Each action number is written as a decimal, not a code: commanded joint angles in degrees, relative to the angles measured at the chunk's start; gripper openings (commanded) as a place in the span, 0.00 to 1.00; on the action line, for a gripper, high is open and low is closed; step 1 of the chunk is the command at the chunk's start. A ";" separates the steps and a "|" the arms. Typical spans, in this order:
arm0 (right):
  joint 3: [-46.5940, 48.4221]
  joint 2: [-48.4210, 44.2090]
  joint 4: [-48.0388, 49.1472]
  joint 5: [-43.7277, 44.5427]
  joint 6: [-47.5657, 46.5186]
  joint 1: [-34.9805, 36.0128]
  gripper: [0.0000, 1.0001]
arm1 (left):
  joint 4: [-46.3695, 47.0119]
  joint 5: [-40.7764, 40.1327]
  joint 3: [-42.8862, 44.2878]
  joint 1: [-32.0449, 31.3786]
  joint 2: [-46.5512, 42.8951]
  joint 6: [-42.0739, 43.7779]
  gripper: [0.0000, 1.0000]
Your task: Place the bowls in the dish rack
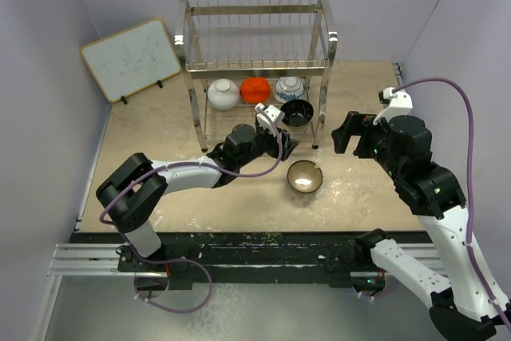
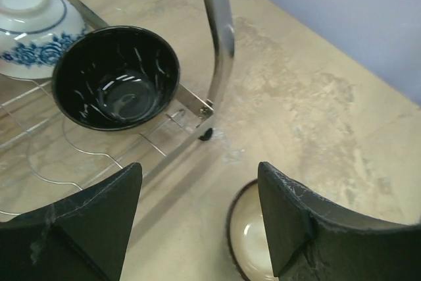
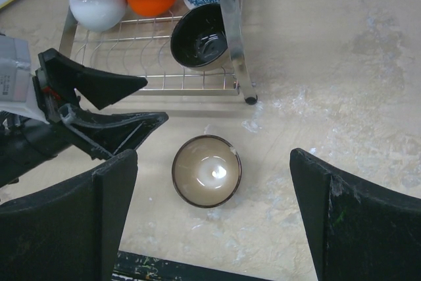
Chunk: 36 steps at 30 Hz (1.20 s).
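The tan-brown bowl [image 3: 206, 171] sits upright on the table [image 1: 375, 197], towards the near edge and just in front of the dish rack's front right leg; it is the only bowl not loaded. The right gripper [image 3: 212, 162] hangs off to the right of it, fingers spread wide and empty. A good pick likely means coming straight down, one finger inside the rim and one outside, closing gently because the glaze looks slippery.

The left gripper [image 1: 281, 143] lies just left of the bowl, fingers released and holding nothing, so it probably ought to clear out first.

On the lower shelf of the dish rack [image 1: 323, 77], the black bowl [image 1: 297, 113] fills the front right spot. The white bowl [image 1: 223, 93], orange-red bowl [image 1: 255, 89] and blue-and-white bowl [image 1: 289, 87] line the far side, leaving the front left open.
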 commanded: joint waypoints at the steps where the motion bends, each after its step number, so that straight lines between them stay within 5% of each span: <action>1: 1.34 -0.01 1.70 0.55 0.37 -0.27 0.99 | -4.97 -4.48 5.40 -0.70 2.42 13.32 0.76; 10: 1.45 0.89 2.39 0.62 -0.11 -0.22 0.99 | -9.22 -6.02 14.60 -2.43 9.58 24.07 0.80; 26: 0.84 1.57 3.25 0.75 -0.78 -0.22 0.99 | -19.36 -6.34 31.29 -2.39 22.24 29.96 0.76; 36: 0.58 1.78 3.36 0.80 -0.98 -0.22 0.99 | -18.93 -5.65 33.18 -0.40 25.16 27.96 0.54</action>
